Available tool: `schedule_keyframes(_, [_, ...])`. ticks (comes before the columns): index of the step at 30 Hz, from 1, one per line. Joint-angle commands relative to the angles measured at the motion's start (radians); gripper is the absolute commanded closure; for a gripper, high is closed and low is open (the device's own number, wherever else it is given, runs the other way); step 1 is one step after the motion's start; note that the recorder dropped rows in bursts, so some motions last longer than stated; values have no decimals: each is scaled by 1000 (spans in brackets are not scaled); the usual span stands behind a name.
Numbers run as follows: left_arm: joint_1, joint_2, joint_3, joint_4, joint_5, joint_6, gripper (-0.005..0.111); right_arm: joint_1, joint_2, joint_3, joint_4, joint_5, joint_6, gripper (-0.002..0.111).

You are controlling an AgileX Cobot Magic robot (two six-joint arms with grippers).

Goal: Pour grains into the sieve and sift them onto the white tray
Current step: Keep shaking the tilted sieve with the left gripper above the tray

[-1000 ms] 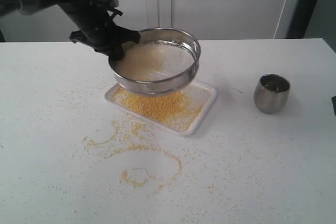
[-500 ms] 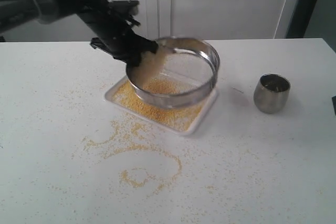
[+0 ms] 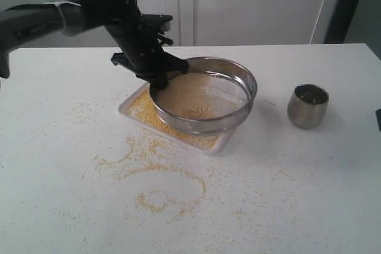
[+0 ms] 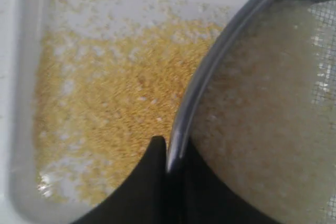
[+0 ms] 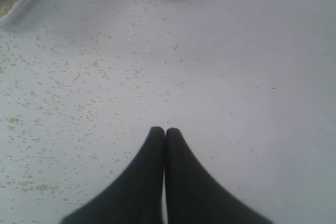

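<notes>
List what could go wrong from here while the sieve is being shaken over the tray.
1. The left gripper pinches the sieve at one spot on its thin rim, so shaking could tip it or let it slip.
2. The sieve appears to reach past the white tray on the right side, so grains may fall onto the table, where many already lie scattered.

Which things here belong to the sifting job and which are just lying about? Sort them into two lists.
In the job:
sieve, gripped at its rim by the left hand
grains in it
white tray below, holding sifted yellow meal

Lying about:
steel cup, standing apart
spilled grains on the table
right hand, shut and empty
</notes>
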Motion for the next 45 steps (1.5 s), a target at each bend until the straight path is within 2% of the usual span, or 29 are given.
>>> schedule_keyframes(1, [95, -40, -12, -151, -21, 3, 107, -1, -4, 0, -1, -6, -5, 108])
schedule_keyframes(3, [41, -1, -3, -313, -12, 179, 107, -1, -4, 0, -1, -6, -5, 108])
schedule_keyframes(5, [-9, 14, -6, -306, 7, 254, 107, -1, -4, 0, -1, -6, -5, 108])
schedule_keyframes(7, [-17, 0, -28, -119, 15, 199, 107, -1, -4, 0, -1, -6, -5, 108])
schedule_keyframes(9, [30, -28, -53, 108, 39, 5, 107, -1, -4, 0, -1, -6, -5, 108])
schedule_keyframes(10, [56, -38, -53, 140, 46, -66, 107, -1, -4, 0, -1, -6, -5, 108])
schedule_keyframes(11, [86, -46, -51, 117, 46, -105, 107, -1, -4, 0, -1, -6, -5, 108])
schedule_keyframes(12, [101, -46, -47, 33, 39, -74, 107, -1, -4, 0, -1, -6, -5, 108])
schedule_keyframes(13, [104, -37, -41, -58, 36, -8, 107, -1, -4, 0, -1, -6, -5, 108])
schedule_keyframes(15, [60, -3, -25, -265, 35, 231, 107, -1, -4, 0, -1, -6, -5, 108])
schedule_keyframes(16, [31, 7, -25, -273, 44, 276, 107, -1, -4, 0, -1, -6, -5, 108])
schedule_keyframes(18, [6, 9, -37, -144, 34, 203, 107, -1, -4, 0, -1, -6, -5, 108])
schedule_keyframes(20, [27, -12, -65, 44, 29, 57, 107, -1, -4, 0, -1, -6, -5, 108])
schedule_keyframes(21, [51, -26, -78, 91, 29, -14, 107, -1, -4, 0, -1, -6, -5, 108])
schedule_keyframes(23, [100, -42, -83, 55, 27, -47, 107, -1, -4, 0, -1, -6, -5, 108])
schedule_keyframes(25, [117, -32, -81, -52, 35, 15, 107, -1, -4, 0, -1, -4, -5, 108])
schedule_keyframes(27, [88, 2, -61, -200, 40, 137, 107, -1, -4, 0, -1, -4, -5, 108])
schedule_keyframes(29, [40, 19, -57, -231, 49, 221, 107, -1, -4, 0, -1, -4, -5, 108])
schedule_keyframes(32, [17, 1, -76, 6, 54, 175, 107, -1, -4, 0, -1, -4, -5, 108])
schedule_keyframes(34, [51, -22, -87, 203, 65, -12, 107, -1, -4, 0, -1, -4, -5, 108])
schedule_keyframes(35, [71, -26, -87, 219, 62, -92, 107, -1, -4, 0, -1, -4, -5, 108])
schedule_keyframes(36, [93, -26, -87, 171, 52, -144, 107, -1, -4, 0, -1, -4, -5, 108])
schedule_keyframes(37, [101, -14, -85, 71, 35, -117, 107, -1, -4, 0, -1, -4, -5, 108])
schedule_keyframes(39, [74, 23, -79, -198, 18, 101, 107, -1, -4, 0, -1, -6, -5, 108])
schedule_keyframes(40, [42, 43, -79, -289, 23, 207, 107, -1, -4, 0, -1, -6, -5, 108])
schedule_keyframes(41, [16, 53, -81, -302, 28, 250, 107, -1, -4, 0, -1, -6, -5, 108])
schedule_keyframes(42, [-15, 57, -85, -225, 28, 239, 107, -1, -4, 0, -1, -6, -5, 108])
schedule_keyframes(44, [-33, 43, -96, -21, 37, 152, 107, -1, -4, 0, -1, -6, -5, 108])
schedule_keyframes(45, [-29, 29, -108, 147, 67, 58, 107, -1, -4, 0, -1, -6, -5, 108])
